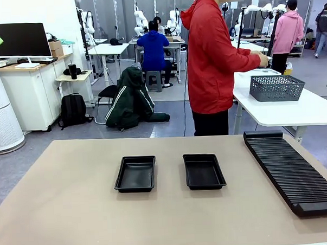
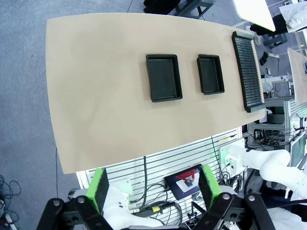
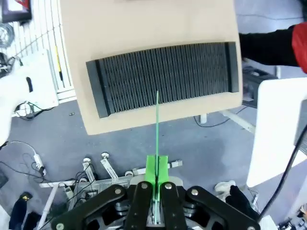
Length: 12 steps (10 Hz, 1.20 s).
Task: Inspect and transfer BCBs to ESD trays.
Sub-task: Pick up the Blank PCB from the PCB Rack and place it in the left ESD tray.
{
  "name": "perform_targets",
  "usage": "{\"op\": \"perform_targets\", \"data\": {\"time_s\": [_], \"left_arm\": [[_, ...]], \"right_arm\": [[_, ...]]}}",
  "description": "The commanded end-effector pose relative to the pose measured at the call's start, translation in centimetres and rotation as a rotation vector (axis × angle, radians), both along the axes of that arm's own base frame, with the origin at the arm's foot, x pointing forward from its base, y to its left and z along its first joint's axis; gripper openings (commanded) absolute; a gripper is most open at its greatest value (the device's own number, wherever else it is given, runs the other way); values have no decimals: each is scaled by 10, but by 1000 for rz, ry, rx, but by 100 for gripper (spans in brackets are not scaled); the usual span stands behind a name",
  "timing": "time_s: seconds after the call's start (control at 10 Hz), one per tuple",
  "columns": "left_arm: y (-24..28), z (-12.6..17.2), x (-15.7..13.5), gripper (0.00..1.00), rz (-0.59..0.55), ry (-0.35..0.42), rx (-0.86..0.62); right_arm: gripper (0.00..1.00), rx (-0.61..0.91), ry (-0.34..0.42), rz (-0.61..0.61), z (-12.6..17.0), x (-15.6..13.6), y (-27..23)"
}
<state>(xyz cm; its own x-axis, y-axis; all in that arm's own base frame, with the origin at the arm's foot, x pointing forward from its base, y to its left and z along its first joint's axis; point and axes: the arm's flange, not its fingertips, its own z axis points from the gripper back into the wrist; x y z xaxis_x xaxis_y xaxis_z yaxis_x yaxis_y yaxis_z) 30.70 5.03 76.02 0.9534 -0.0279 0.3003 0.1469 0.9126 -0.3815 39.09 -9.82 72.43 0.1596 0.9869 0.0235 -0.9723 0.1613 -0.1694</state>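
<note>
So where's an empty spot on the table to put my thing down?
Biggest bare patch of the tan tabletop: left of the left shallow black plastic tray. There is also the strip along the near edge, and a small gap between it and the right black tray. It's most crowded on the right, by the long black ribbed rack.

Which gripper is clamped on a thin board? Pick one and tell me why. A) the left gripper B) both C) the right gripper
C: the right gripper is shut on a thin green BCB seen edge-on, while the left gripper stands wide open with nothing between its pads.
</note>
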Motion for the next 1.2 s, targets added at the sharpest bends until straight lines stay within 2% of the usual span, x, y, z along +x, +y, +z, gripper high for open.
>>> {"op": "perform_targets", "data": {"time_s": [0.0,0.2,0.3,1.1], "left_arm": [[0,-1,0,100,1,4,-2],[0,-1,0,100,1,4,-2],[0,-1,0,100,1,4,-2],[0,-1,0,100,1,4,-2]], "right_arm": [[3,50,11,-27,16,11,1],[3,93,18,-2,22,5,-7],[3,18,-7,-8,19,3,-1],[3,18,-7,-8,19,3,-1]]}}
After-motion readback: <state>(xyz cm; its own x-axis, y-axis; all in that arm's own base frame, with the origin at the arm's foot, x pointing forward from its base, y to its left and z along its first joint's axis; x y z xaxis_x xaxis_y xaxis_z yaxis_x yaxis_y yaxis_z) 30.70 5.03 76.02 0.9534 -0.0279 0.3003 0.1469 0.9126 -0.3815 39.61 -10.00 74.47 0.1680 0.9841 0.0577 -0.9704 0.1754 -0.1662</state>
